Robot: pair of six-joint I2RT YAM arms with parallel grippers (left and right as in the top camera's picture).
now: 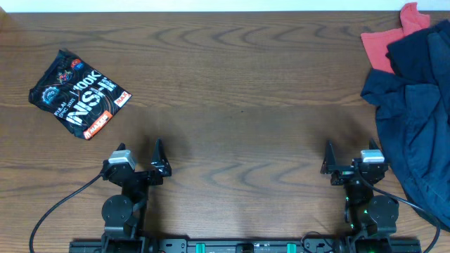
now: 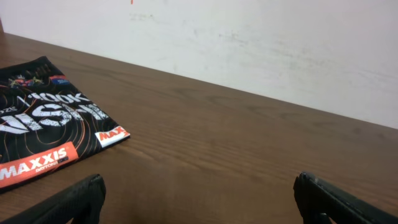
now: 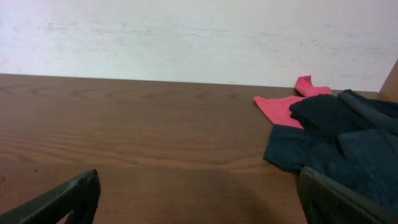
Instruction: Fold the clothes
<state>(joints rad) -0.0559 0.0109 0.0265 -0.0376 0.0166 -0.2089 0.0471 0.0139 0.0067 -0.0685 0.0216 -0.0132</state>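
Observation:
A crumpled pile of dark navy clothes lies at the table's right edge, on top of a red garment at the far right corner. Both show in the right wrist view, the navy pile and the red garment. A folded black printed shirt lies at the far left; it also shows in the left wrist view. My left gripper is open and empty near the front edge; its fingers frame bare wood. My right gripper is open and empty, just left of the navy pile.
The brown wooden table spans the view. A white wall stands behind the far edge. Black cables run from both grippers at the front edge.

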